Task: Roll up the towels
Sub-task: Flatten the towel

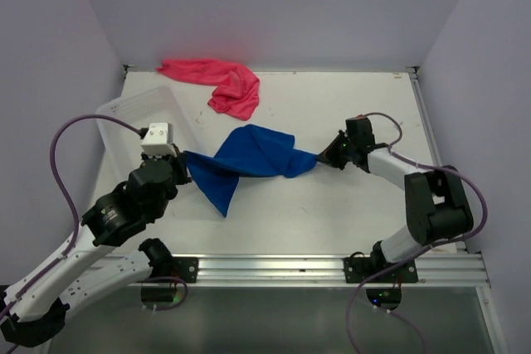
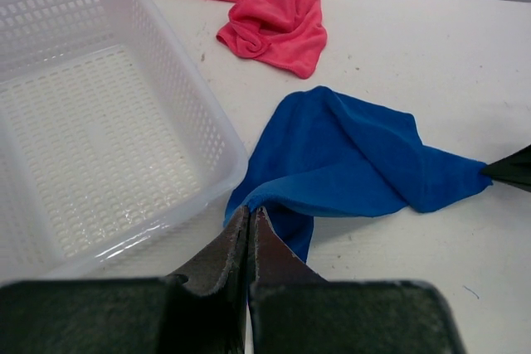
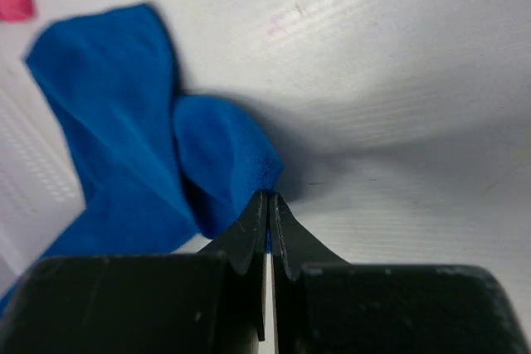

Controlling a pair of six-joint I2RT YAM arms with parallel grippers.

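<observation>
Squarely mid-desk: the blue towel (image 1: 249,159), twisted and bunched, strung between both hands, loose folds hanging down toward the desk (image 1: 332,205). Pinched at its left corner by the left hand (image 2: 249,215), fingers pressed together on the cloth. Pinched at the opposite tip by the right hand (image 3: 267,201), closed to a thin slit with a sliver of blue between the fingers. Farther back, along the desk's far edge by the wall: the pink-red towel (image 1: 217,84), crumpled in a long heap, close to the blue one but well apart from both hands. Just beside the left hand: a white slotted basket (image 2: 195,113), one rounded corner nearly touching the blue cloth, crowding that side.
</observation>
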